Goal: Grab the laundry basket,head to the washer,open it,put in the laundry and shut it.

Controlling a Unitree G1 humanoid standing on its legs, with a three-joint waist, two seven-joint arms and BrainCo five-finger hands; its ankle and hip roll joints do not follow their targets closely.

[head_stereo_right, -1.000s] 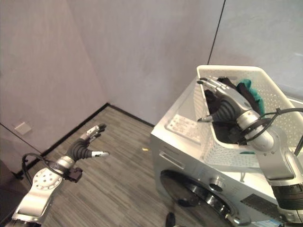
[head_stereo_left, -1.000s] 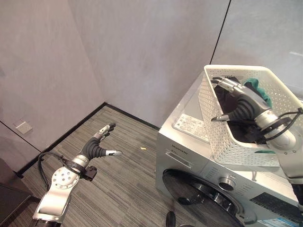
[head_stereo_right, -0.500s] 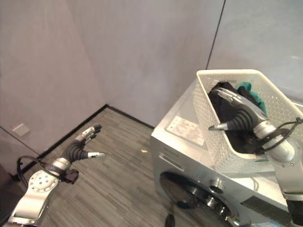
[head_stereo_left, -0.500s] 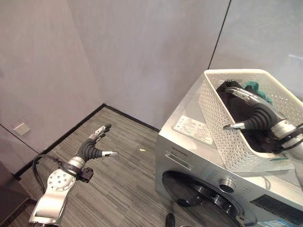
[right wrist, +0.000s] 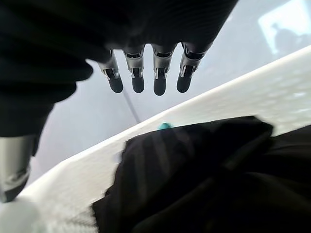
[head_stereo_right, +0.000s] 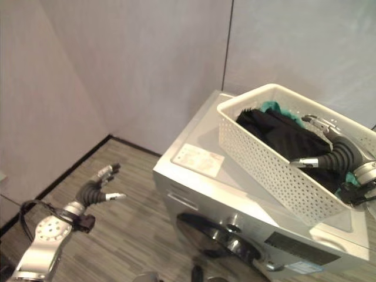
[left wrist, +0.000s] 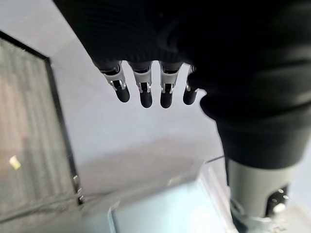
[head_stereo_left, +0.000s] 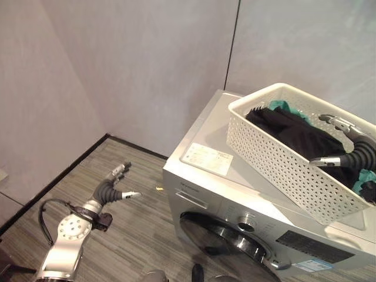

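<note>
Since the earlier frames the camera had swung, so the whole scene shifted; the right hand (head_stereo_right: 335, 154), which had been over the clothes, had drawn back toward the basket's (head_stereo_left: 276, 154) near end and sat above the pile.

The basket stood on top of the washer (head_stereo_left: 194, 194), tilted slightly, its door (head_stereo_left: 226, 238) not yet opened. Inside lay the laundry: black cloth (head_stereo_left: 299, 136) with some teal cloth (head_stereo_left: 281, 106) at the far rim.

The cloth looked soft, limp and light, likely to drape and trail when lifted, so a bunched fold near the middle of the black heap seemed the best hold. The basket looked stiff but light, easily nudged along the smooth lid.

The right hand hovered over the black cloth, fingers straight and spread, thumb apart, holding nothing. The left hand (head_stereo_left: 111, 187) hung out over the floor (head_stereo_left: 135, 235), well apart from the washer, fingers relaxed and empty.
</note>
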